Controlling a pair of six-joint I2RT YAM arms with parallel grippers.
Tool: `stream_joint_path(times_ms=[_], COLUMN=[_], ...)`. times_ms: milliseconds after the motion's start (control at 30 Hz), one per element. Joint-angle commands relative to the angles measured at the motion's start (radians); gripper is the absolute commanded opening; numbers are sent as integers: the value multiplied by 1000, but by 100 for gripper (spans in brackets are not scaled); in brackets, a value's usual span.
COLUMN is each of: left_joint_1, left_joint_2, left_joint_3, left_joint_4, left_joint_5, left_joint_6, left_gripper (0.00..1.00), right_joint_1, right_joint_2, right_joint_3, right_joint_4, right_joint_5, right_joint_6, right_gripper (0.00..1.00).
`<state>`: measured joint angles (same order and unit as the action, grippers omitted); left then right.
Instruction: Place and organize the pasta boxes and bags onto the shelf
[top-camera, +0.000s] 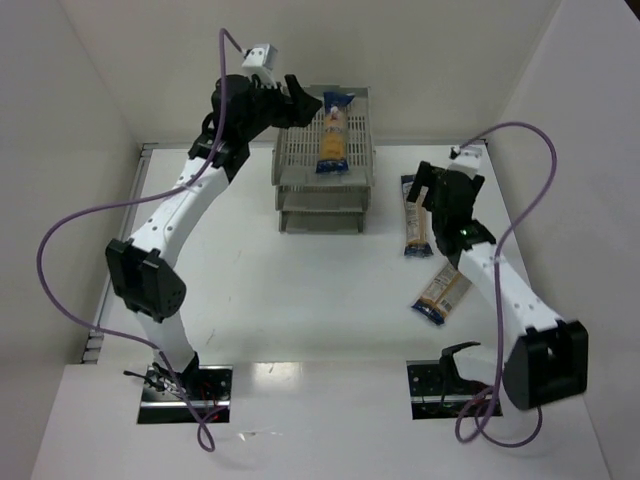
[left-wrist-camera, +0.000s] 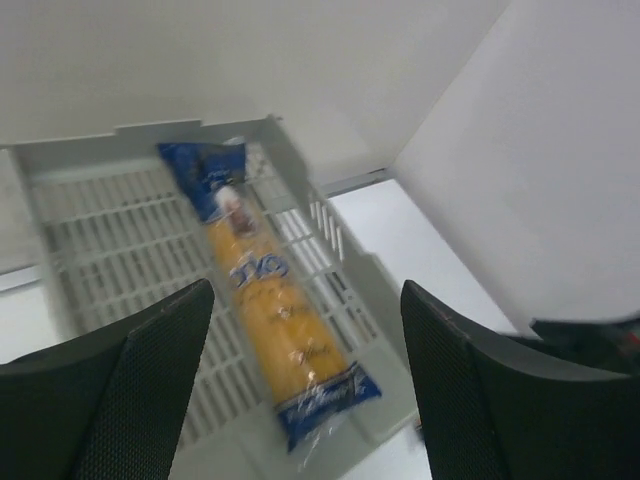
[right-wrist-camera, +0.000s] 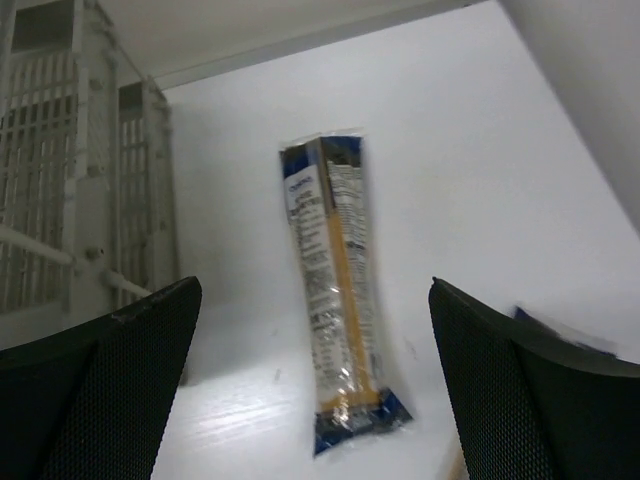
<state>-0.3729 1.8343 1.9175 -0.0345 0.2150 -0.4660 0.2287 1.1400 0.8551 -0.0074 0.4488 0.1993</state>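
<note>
The grey three-tier shelf (top-camera: 300, 160) stands at the back centre. One pasta packet (top-camera: 334, 135) lies lengthwise in its top tray, also in the left wrist view (left-wrist-camera: 265, 300). My left gripper (top-camera: 303, 103) hovers open and empty over the tray's left rear; its gripper point in the wrist view (left-wrist-camera: 305, 385) is above the packet's near end. A second packet (top-camera: 415, 222) lies on the table right of the shelf, also in the right wrist view (right-wrist-camera: 337, 290). My right gripper (top-camera: 428, 190) is open above it (right-wrist-camera: 315, 390). A third packet (top-camera: 441, 293) lies nearer, beside the right arm.
White walls close in the table on the left, back and right. The shelf's side (right-wrist-camera: 85, 190) stands left of the second packet. Purple cables loop from both arms. The arm bases (top-camera: 185, 385) sit at the near edge.
</note>
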Motion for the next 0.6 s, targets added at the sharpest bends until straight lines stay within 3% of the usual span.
stream_joint_path(times_ms=[0,233,367,567], left_joint_1=[-1,-1,9,80], left_joint_2=[-165,-603,-751,-839], left_joint_3=[-121,-610,-753,-802], left_joint_4=[84,87,22,1], left_joint_5=[-112,-347,-393,-393], left_joint_6=[114,171,138,116], left_gripper=[83,86,87,87], right_joint_1=[-5,-75,-75,-84], right_joint_2=[180,605,782,840], right_joint_3=[181,447,512,501], right_joint_4=[-104,-244,-325,-325], right_joint_5=[-90,-114,-124,-96], right_joint_6=[75,136,150,160], right_gripper=[100,100,100,100])
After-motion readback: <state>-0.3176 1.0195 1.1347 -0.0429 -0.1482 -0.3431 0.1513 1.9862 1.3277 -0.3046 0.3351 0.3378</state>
